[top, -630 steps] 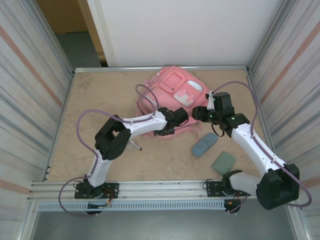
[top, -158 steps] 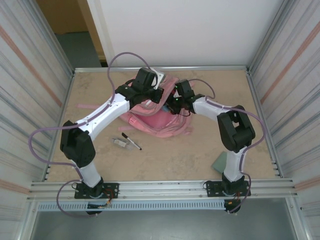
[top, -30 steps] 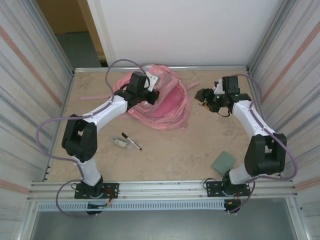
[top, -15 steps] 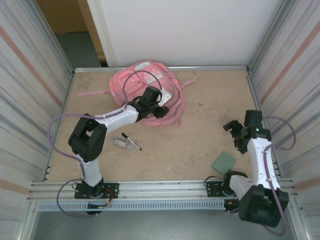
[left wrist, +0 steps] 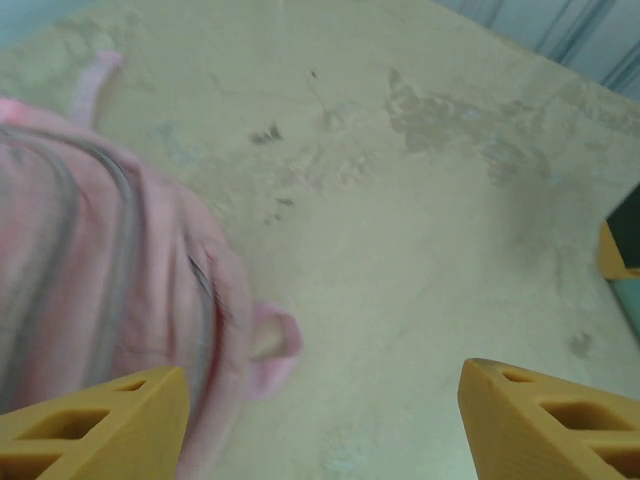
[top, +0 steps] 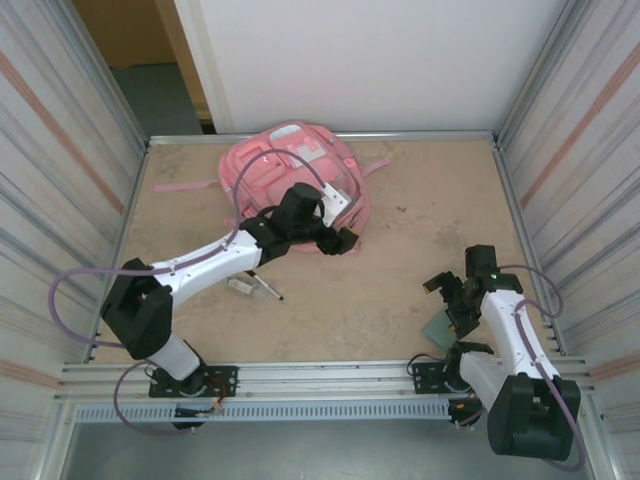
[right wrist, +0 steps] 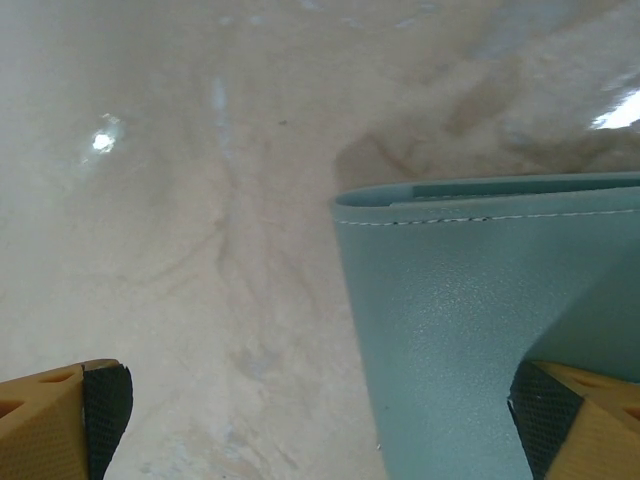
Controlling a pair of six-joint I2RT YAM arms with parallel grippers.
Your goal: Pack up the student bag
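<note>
Right arm: folded back low at the near right corner, elbow out over the near rail, forearm running away from the base, wrist tipped down. Right end effector [top: 447, 292] hangs low over the worktop [top: 400, 200], fingers spread wide and empty. In the right wrist view the same end effector [right wrist: 320, 420] looks straight down. Its right fingertip [right wrist: 580, 420] is above a teal flat item [right wrist: 470, 320] with a stitched edge, and its left fingertip is above bare worktop. In the top view the teal flat item [top: 440, 326] lies just on the near side of this end effector; contact cannot be told.

Mid worktop, left of centre: a black pen [top: 265, 284], with a small pale object [top: 239, 285] just beside it. Both lie close under the left forearm.

Left arm: stretched from the near left base diagonally up and right, wrist past mid-table. Left end effector [top: 340, 240] points right and down, fingers apart with nothing between them. The left wrist view confirms this: end effector [left wrist: 320, 420], bare worktop in the gap.

Student bag [top: 285, 170]: lying flat at the far edge, left of centre, one strap trailing left. The left end effector sits at its near right corner. In the wrist view the student bag [left wrist: 90, 270] takes up the left side, with the left fingertip [left wrist: 95, 425] over its edge. The right end effector is well apart from it, across the worktop.
</note>
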